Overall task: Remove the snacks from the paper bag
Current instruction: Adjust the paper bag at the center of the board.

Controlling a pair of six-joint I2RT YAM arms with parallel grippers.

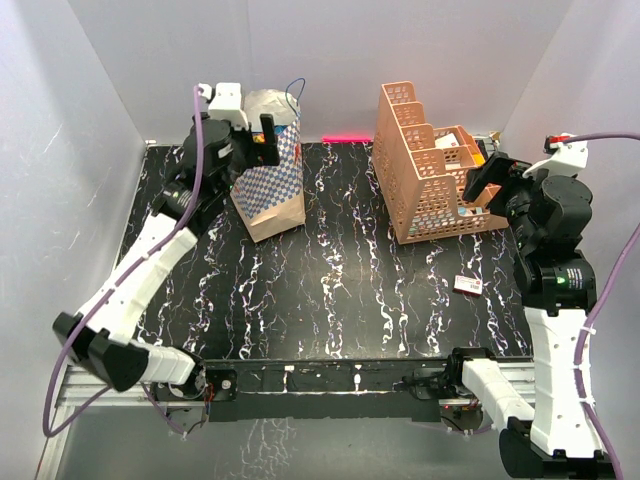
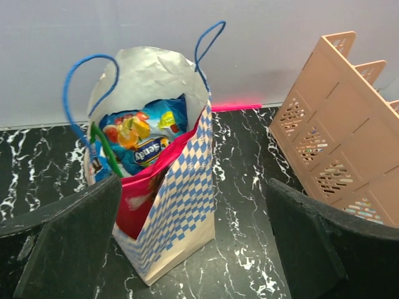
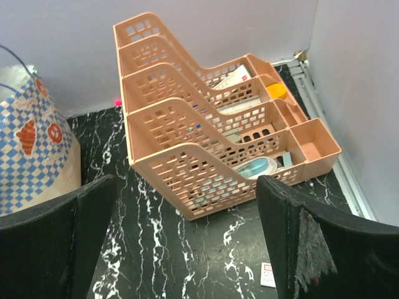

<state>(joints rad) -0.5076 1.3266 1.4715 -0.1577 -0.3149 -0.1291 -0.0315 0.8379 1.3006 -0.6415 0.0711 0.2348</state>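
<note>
The blue-and-white checkered paper bag (image 1: 272, 178) stands at the back left of the table and also shows in the left wrist view (image 2: 181, 205) and at the left of the right wrist view (image 3: 31, 149). Inside it lie a blue snack packet (image 2: 140, 140) and a large red bag (image 2: 140, 190). My left gripper (image 1: 250, 140) is open, high up beside the bag's top, with nothing between its fingers (image 2: 68, 243). My right gripper (image 1: 490, 180) is open and empty, by the near right end of the orange rack.
An orange plastic lattice rack (image 1: 425, 165) holding small boxes stands at the back right, seen also in the right wrist view (image 3: 206, 137). A small red-and-white card (image 1: 468, 285) lies on the table near the right arm. White walls close in the left, back and right sides.
</note>
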